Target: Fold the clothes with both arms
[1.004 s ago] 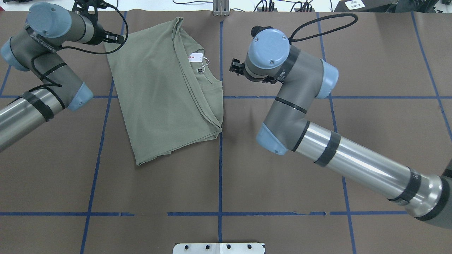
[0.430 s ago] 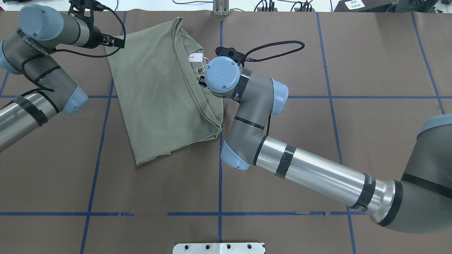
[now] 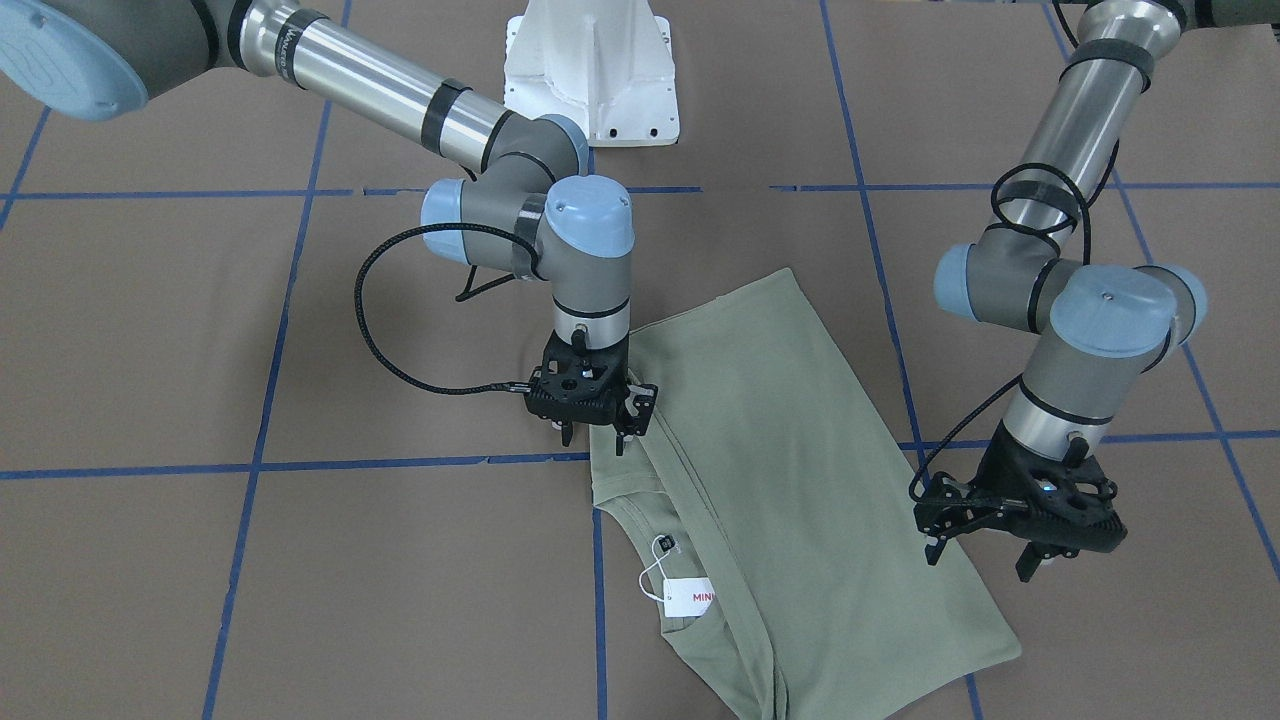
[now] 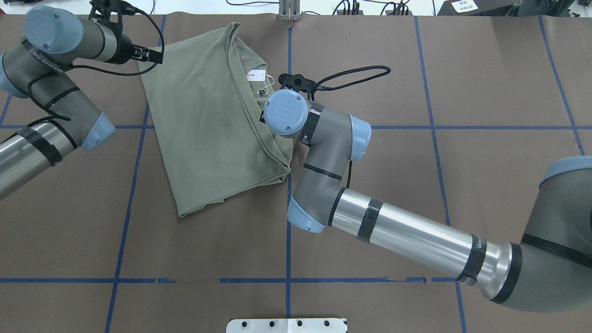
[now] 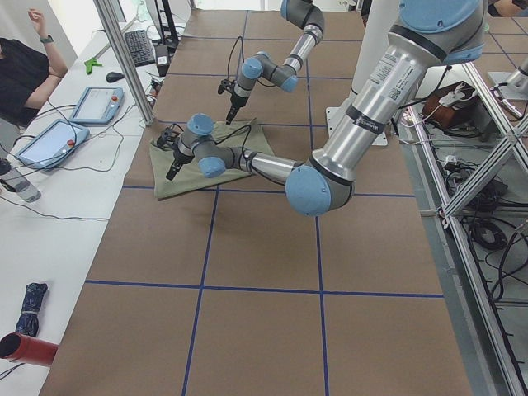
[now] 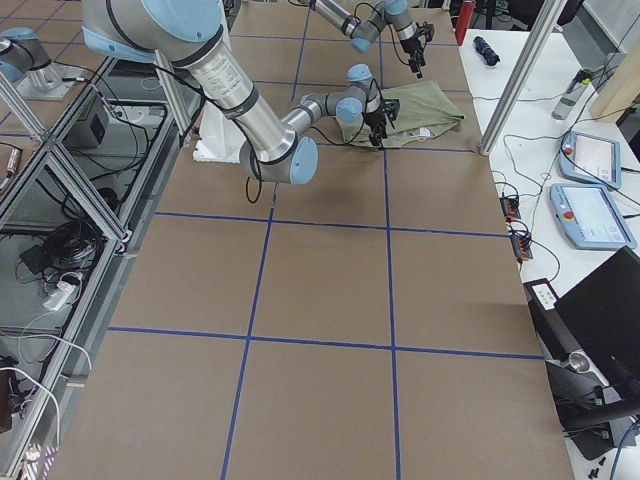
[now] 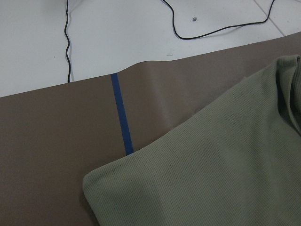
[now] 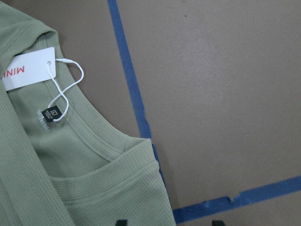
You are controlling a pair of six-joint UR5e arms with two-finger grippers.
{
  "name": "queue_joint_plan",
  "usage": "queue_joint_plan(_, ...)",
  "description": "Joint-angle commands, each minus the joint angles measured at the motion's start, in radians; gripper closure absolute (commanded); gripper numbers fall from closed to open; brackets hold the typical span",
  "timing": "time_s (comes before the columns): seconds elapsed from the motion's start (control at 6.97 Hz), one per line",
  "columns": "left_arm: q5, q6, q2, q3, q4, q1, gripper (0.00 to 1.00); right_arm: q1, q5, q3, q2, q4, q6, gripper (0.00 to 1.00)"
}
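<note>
The clothes, one pale olive-green shirt (image 4: 208, 120) (image 3: 790, 480), lie folded on the brown table cover, the white hang tag (image 4: 255, 75) (image 8: 28, 69) at the collar. My right gripper (image 3: 590, 435) points down, open, over the shirt's edge just beside the collar. Its two fingertips show apart at the bottom of the right wrist view, with the right gripper (image 8: 169, 223) above the shoulder fold. My left gripper (image 3: 982, 560) hangs open above the shirt's opposite long edge, close to a corner (image 7: 94, 181). Neither holds cloth.
Blue tape lines (image 4: 287, 152) grid the table. The white pedestal base (image 3: 590, 70) stands at the robot's side. Cables (image 4: 351, 7) lie along the far edge. In the exterior left view a side table holds tablets (image 5: 95, 103), with a person (image 5: 21, 66) beside it.
The right arm swung in from right of the shirt to over the collar, then shifted slightly nearer the robot. The left gripper barely moved. The shirt has not moved.
</note>
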Motion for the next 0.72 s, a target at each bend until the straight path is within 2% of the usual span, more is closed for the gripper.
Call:
queue_joint_plan(0.0, 0.000, 0.001, 0.002, 0.000, 0.000, 0.000, 0.00, -0.008, -0.008, -0.002, 0.000, 0.000, -0.001, 0.39)
queue_joint_plan(0.14, 0.000, 0.001, 0.002, 0.000, 0.000, 0.000, 0.00, -0.012, -0.008, -0.002, 0.002, 0.000, 0.001, 0.46)
queue_joint_plan(0.29, 0.000, 0.001, 0.002, 0.000, 0.000, 0.000, 0.00, -0.012, -0.008, -0.002, 0.006, 0.000, 0.001, 0.70)
queue_joint_plan(0.43, 0.000, 0.001, 0.002, 0.002, 0.000, 0.000, 0.00, -0.012, -0.008, -0.002, 0.006, 0.000, 0.004, 1.00)
queue_joint_plan(0.57, 0.000, 0.001, 0.002, 0.000, 0.000, 0.000, 0.00, -0.012, -0.008, -0.002, 0.006, 0.000, 0.002, 1.00)
